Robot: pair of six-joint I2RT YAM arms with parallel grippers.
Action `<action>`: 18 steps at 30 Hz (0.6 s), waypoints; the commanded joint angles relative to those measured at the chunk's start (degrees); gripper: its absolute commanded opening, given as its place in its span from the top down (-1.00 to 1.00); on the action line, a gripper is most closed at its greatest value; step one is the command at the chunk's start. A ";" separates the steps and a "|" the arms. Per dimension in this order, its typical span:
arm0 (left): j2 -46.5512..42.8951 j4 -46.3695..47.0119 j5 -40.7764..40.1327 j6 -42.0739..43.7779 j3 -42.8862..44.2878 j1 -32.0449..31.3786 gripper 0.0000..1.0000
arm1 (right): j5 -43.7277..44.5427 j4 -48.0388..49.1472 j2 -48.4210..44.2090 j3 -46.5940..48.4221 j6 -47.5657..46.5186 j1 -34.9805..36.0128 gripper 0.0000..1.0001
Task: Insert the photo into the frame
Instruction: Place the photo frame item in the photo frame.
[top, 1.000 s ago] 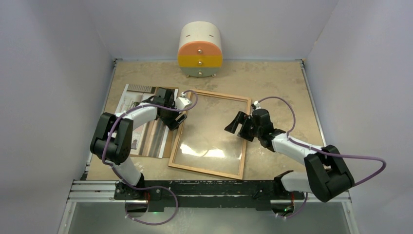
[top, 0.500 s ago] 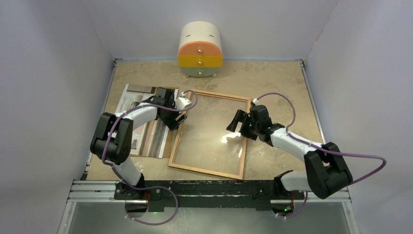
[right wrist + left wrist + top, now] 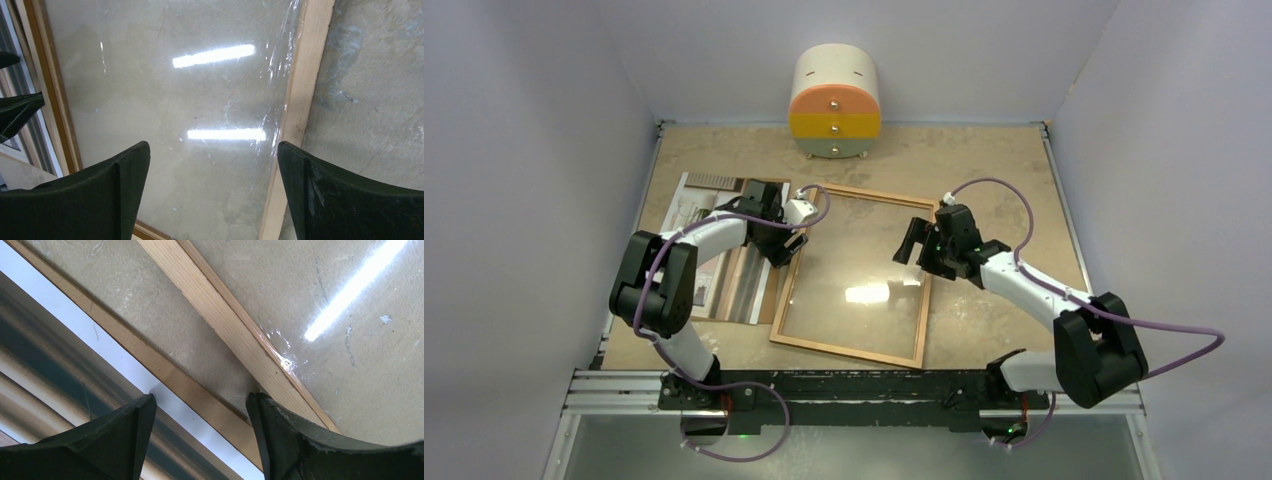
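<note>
Frame (image 3: 846,352) lies flat mid-table, pane up. Photo (image 3: 692,205) lies just left of it, partly under the left arm. Left gripper (image 3: 200,405) is part open and empty, low over the photo's edge beside the frame's left rail. Right gripper (image 3: 212,150) is spread wide and empty above the right rail. Best bet: pinch only the photo's thin edge, not the brown board (image 3: 170,372) alongside, and lift clear of the rail.

table (image 3: 984,160) | frame (image 3: 849,270) flat, centre | photo (image 3: 694,205) left | drawer chest (image 3: 835,105) rear
</note>
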 commanded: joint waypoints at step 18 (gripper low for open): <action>-0.80 -0.08 1.53 -0.02 -1.47 -0.56 -0.46 | 1.54 -3.01 -1.99 0.73 -0.06 -5.63 -0.98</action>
